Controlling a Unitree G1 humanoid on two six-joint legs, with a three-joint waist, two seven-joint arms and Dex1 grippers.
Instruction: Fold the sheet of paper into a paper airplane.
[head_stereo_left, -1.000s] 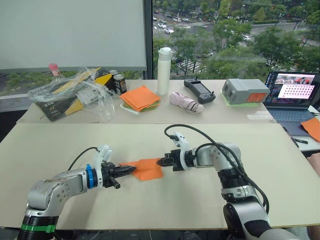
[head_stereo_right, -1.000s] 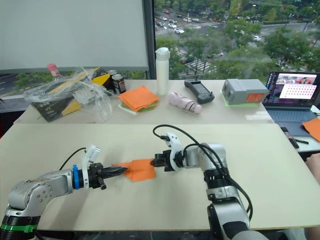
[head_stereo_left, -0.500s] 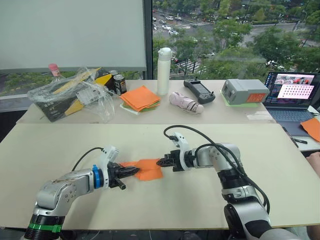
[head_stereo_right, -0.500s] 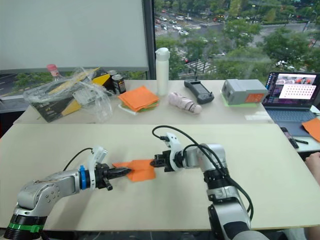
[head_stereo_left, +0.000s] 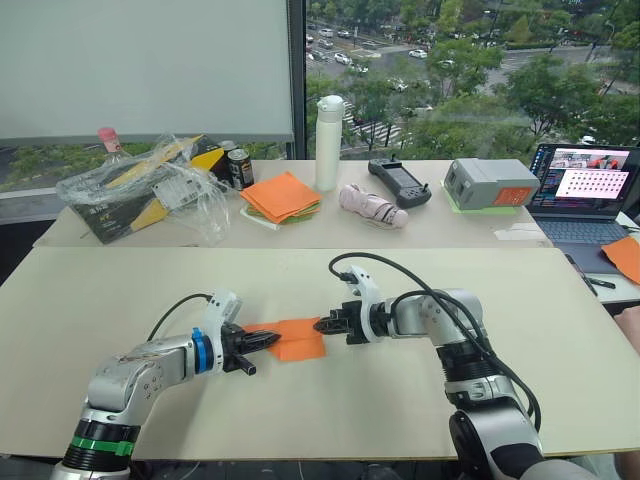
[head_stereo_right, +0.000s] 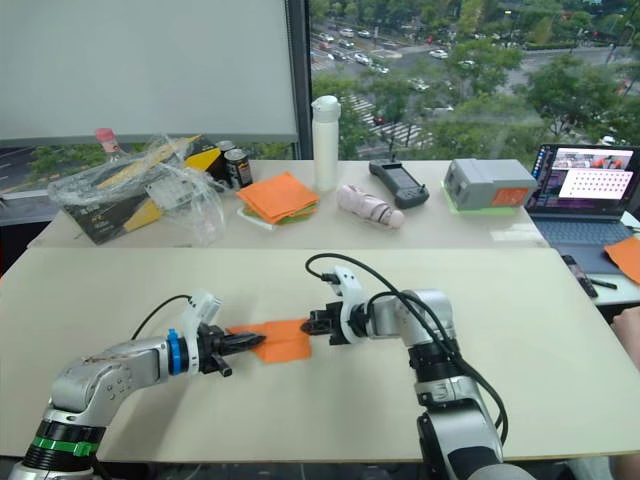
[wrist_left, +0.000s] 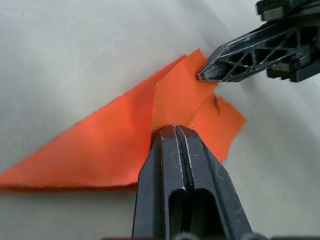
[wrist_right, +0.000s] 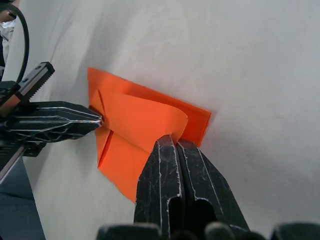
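Note:
The sheet of paper (head_stereo_left: 297, 338) lies on the near beige table, bright orange and folded into a narrow pointed shape with a raised flap (wrist_right: 140, 120). My left gripper (head_stereo_left: 272, 340) comes in from the left, shut, its tip (wrist_left: 172, 130) touching the flap at the crease. From the right my right gripper (head_stereo_left: 320, 324) is shut on the flap's other end (wrist_right: 172, 140), where the paper curls up into its tip. The two tips face each other across the flap, a short way apart.
On the far table stand a pile of orange and green sheets (head_stereo_left: 281, 196), a white bottle (head_stereo_left: 328, 142), a plastic bag (head_stereo_left: 150, 185), cans (head_stereo_left: 239, 167), a black controller (head_stereo_left: 398, 181), a grey box (head_stereo_left: 490, 183) and a laptop (head_stereo_left: 585, 185).
My left arm has shifted to the right, bringing its gripper a little further onto the paper. The right gripper and the paper have stayed where they were.

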